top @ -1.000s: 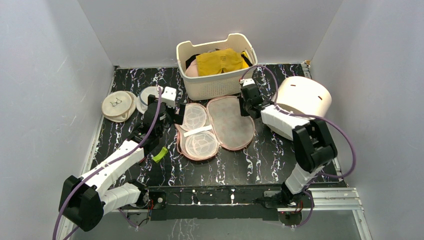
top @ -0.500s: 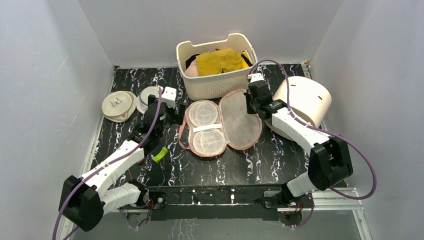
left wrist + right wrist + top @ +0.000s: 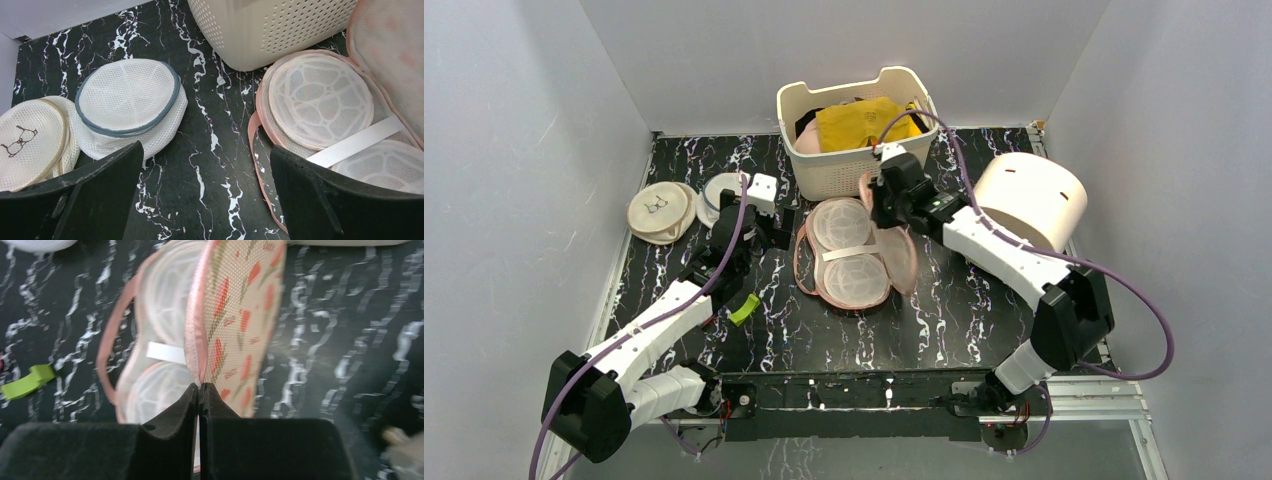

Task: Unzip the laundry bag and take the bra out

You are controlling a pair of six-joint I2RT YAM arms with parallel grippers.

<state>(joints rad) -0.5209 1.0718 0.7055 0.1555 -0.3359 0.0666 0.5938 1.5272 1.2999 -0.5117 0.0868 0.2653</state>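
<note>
We look down on a black marbled table (image 3: 944, 320). The bag (image 3: 849, 255) lies unzipped just right of centre. Its lower half shows two white mesh discs (image 3: 842, 222) with a white strap across them.

A second ago the flap (image 3: 902, 255) lay flat on the table to the right of the discs. Now the right fingers (image 3: 170, 430), pinched shut on its pink edge, have swung it up. It stands on edge over the discs, and the right wrist view shows its carrot print on the frame's right side. The whole bag has also slid a little toward the upper right of the frame.

The left fingers (image 3: 100, 195) are spread wide and hold nothing. They hover just left of the bag and have not moved in that second.

The mustard bra (image 3: 864, 122) lies in the cream basket (image 3: 854, 175) at top centre, just behind the bag, as it did a second ago. Nothing yellow shows inside the bag.

We judge that unzipping and removal are already done. The rising flap looks like the bag being folded closed again, so little or nothing of the task seems left. Where the flap will end up we cannot tell
</note>
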